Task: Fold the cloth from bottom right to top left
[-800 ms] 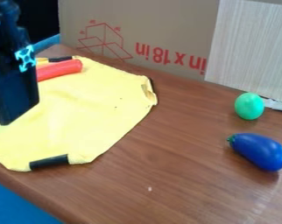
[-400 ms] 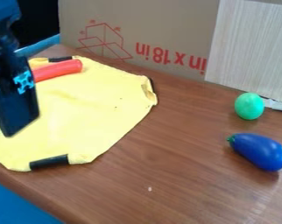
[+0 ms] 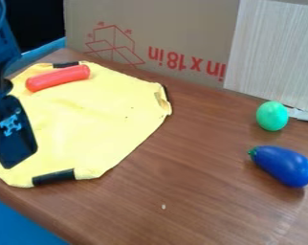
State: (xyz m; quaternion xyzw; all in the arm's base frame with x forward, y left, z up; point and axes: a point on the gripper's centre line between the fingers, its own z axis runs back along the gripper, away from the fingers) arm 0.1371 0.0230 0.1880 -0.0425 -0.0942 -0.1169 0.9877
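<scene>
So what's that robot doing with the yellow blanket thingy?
The robot's black gripper is over the left side of the yellow cloth; I can't tell if it touches it. The job is to fold the cloth from bottom right to top left, but it still lies mostly spread out. A red toy rests on it, and a green egg shape and a blue eggplant sit off to the right.

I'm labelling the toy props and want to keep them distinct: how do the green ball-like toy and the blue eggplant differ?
The green toy is rounded, while the blue eggplant is long and bulges at one end. The eggplant has a small green stem tip; the green toy shows none. The eggplant also looks larger than the green toy. Both sit on the brown table, off the cloth.
</scene>
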